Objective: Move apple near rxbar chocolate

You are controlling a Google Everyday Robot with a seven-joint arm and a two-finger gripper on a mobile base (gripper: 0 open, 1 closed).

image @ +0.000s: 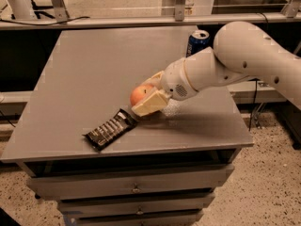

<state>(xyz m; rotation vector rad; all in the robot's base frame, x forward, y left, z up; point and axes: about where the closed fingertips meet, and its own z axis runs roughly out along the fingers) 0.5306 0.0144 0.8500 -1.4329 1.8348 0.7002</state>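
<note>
The orange-red apple (140, 94) is held between the cream fingers (149, 103) of my gripper (145, 98), low over the grey table (94, 65) near its front middle. The gripper is shut on the apple. The rxbar chocolate (111, 129), a flat black wrapped bar, lies on the table just left and in front of the apple, its near end almost under the lower finger. My white arm reaches in from the right.
A blue soda can (197, 42) stands upright at the back right of the table, behind the arm. The table has drawers below its front edge (131, 188). A railing runs along the back.
</note>
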